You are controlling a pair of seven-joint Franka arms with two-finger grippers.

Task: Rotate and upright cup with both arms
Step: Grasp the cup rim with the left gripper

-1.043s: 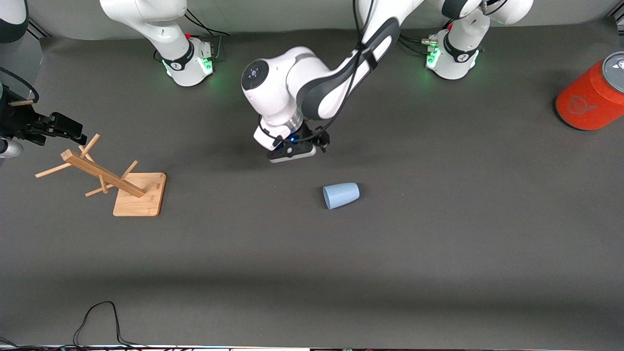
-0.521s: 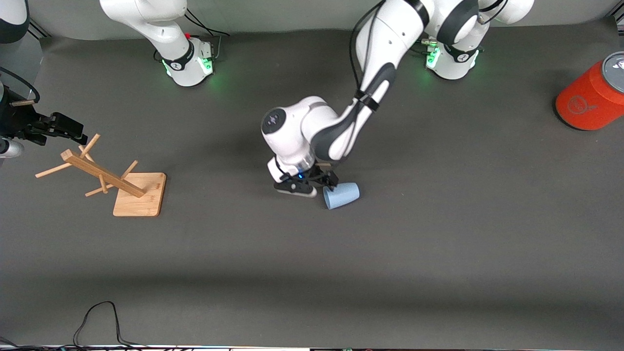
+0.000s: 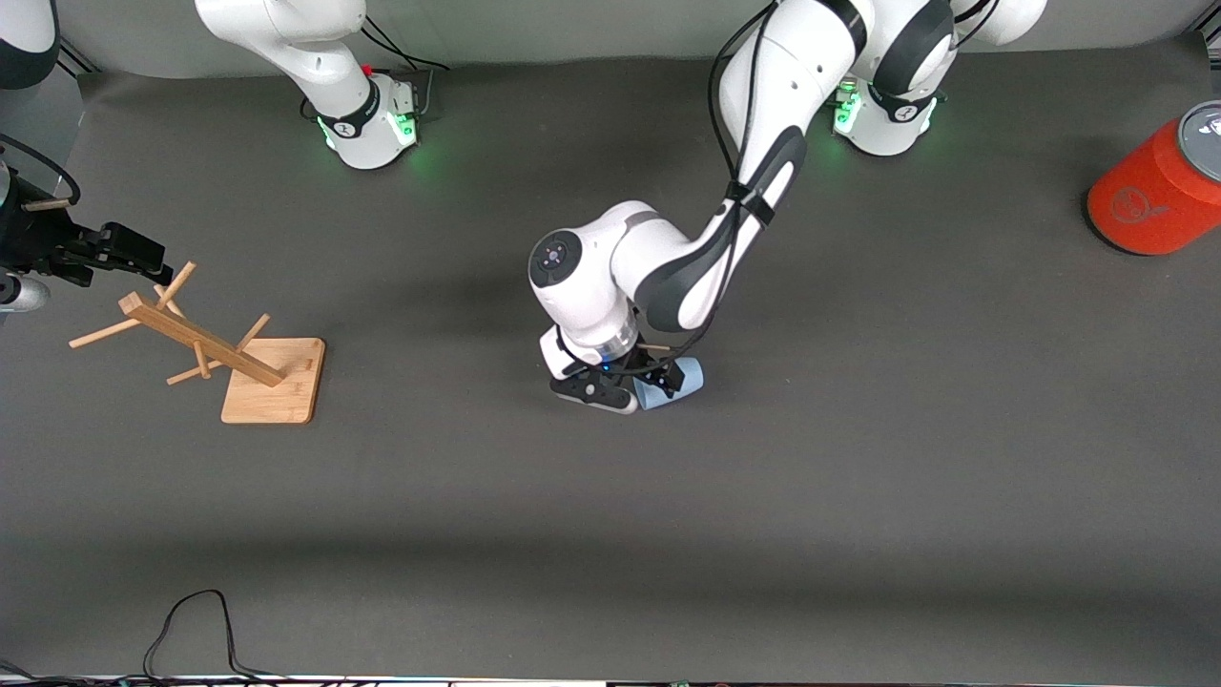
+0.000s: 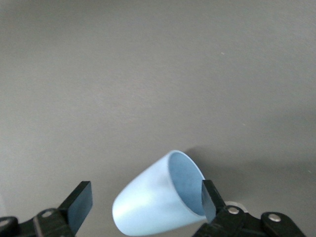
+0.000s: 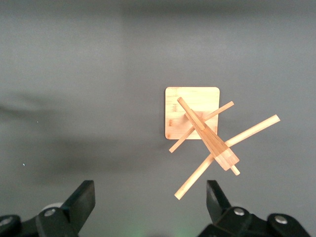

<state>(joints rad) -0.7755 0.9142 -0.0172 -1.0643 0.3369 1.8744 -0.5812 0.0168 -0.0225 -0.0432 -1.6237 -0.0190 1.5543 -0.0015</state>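
A pale-blue cup (image 3: 675,382) is seen lying on its side near the middle of the dark worktop (image 3: 858,496), its mouth turned toward the right arm's end. The left gripper (image 3: 637,384) is still above it, coming down, fingers (image 4: 79,206) spread wide and not yet closed on it. The right gripper (image 5: 148,205) is held waiting, fingers open and empty, over the wooden rack (image 3: 215,348) at the right arm's end of the worktop.

A slip is judged possible: the cup is tapered and smooth-looking, and a squeeze across its slanted wall could send it rolling or squirting out. One finger (image 4: 209,200) is coming down close to the rim, so an uneven close might nudge the cup aside.

The cup's darker inside and the gaps beside each finger are shown only in the left wrist view; in the front view most of the cup is hidden by the gripper. An orange canister (image 3: 1159,186) is shown only in the front view.
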